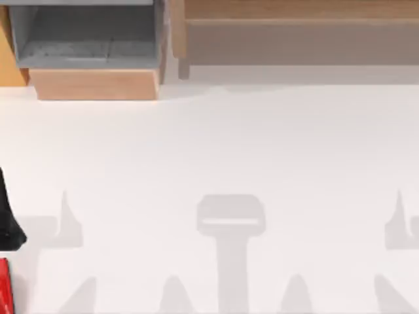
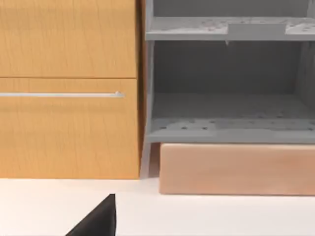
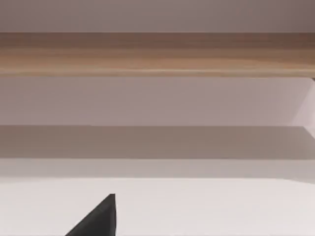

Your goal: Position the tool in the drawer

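My left gripper's fingers can't be told open or shut, and I can't see them holding anything; the tool [image 1: 5, 261] lies at the table's left edge, near side, long axis running near-to-far, so my left arm looks nearer; the grey shelf unit stands open, far left; no writing readable anywhere.

I count one tool [image 1: 5, 284], red-bodied, lying at the left edge of my worktop [image 1: 222, 150]. There is one shelf unit, open-fronted, with grey inside walls and a light-tan base panel. Beside it I count one wider brown wooden unit [image 1: 294, 33], and one orange-wood cabinet front [image 2: 69, 88] carrying one thin metal handle bar [image 2: 61, 95].
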{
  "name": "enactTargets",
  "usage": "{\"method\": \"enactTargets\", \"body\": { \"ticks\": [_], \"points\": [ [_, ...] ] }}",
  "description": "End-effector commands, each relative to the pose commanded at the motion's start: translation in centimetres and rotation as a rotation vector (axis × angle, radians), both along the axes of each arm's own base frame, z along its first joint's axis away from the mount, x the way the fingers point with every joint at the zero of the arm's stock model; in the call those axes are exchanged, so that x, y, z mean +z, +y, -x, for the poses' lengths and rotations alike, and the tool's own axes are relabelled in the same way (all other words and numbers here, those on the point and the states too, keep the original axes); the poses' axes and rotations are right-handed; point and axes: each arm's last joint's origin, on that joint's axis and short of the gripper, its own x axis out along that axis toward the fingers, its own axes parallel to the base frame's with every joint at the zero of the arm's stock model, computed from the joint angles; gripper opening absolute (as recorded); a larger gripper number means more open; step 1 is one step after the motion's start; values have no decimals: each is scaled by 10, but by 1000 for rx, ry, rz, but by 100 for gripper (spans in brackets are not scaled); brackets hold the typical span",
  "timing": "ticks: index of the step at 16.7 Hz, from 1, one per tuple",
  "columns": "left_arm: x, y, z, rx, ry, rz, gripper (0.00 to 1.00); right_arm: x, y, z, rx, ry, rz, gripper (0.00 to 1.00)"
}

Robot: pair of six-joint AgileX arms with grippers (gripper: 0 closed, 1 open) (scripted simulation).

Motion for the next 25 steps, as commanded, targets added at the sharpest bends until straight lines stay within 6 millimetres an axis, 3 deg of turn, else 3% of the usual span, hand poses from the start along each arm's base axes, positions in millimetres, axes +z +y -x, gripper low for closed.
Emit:
{"method": "enactTargets", "body": {
  "ticks": [6,12,16,19,22,25],
  "points": [
    [10,1,-4,-17,10,-65,100,0,0,0,0,0,0,100],
    [54,10,-37,-37,13,-334,100,0,0,0,0,0,0,100],
    [82,28,-87,-37,3,-591,100,0,0,0,0,0,0,100],
    [88,52,-137,-34,-5,-802,100,0,0,0,0,0,0,100],
    [75,81,-192,-33,-12,-1010,100,0,0,0,0,0,0,100],
    [42,112,-239,-34,-12,-1199,100,0,0,0,0,0,0,100]
  ]
}}
